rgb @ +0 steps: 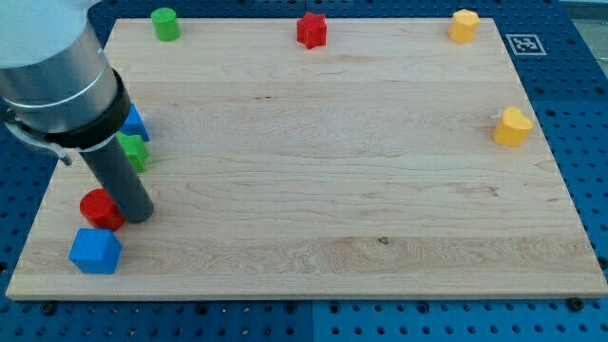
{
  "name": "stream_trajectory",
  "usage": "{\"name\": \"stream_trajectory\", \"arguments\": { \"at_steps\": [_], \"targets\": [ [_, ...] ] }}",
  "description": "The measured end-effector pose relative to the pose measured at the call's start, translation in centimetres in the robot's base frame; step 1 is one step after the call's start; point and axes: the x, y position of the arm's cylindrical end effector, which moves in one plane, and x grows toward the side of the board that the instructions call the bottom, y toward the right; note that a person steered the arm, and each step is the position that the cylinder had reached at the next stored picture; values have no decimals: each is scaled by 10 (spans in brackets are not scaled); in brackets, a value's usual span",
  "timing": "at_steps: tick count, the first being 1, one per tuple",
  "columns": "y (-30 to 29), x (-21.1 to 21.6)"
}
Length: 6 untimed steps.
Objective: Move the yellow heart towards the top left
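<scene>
The yellow heart [512, 126] lies near the board's right edge, about a third of the way down. My tip [139, 215] rests on the board at the view's lower left, touching the right side of a red round block [99, 208]. The tip is far from the yellow heart, across nearly the whole board width. The arm's grey body [52, 66] covers the upper left corner.
A blue cube [95, 251] sits at the lower left. A green block [134, 151] and a blue block [136, 122] are partly hidden behind the rod. A green cylinder [165, 23], a red star [312, 29] and a yellow block [464, 26] line the top edge.
</scene>
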Motion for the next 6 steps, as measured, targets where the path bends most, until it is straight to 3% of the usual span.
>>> {"name": "stream_trajectory", "arguments": {
  "at_steps": [1,4,6],
  "targets": [
    [48,-8],
    [314,-34],
    [462,-38]
  ]
}}
